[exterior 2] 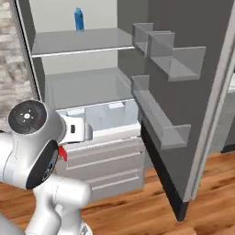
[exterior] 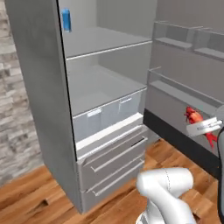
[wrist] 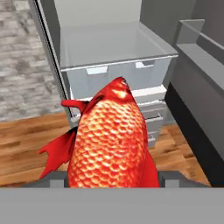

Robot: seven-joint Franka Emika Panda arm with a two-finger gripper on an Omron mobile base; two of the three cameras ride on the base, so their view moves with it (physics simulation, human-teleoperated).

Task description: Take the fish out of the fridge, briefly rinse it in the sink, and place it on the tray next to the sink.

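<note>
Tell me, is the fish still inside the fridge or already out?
Out. The gripper holds the fish in front of the open fridge, above the wooden floor.

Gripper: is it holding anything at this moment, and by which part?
Yes. The gripper is shut on the fish, gripped across its body, head toward the open fridge, red tail below the fingers.

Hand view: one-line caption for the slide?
Gripper holding the red fish outside the open fridge, its translucent drawer shut, above a wooden floor.
</note>
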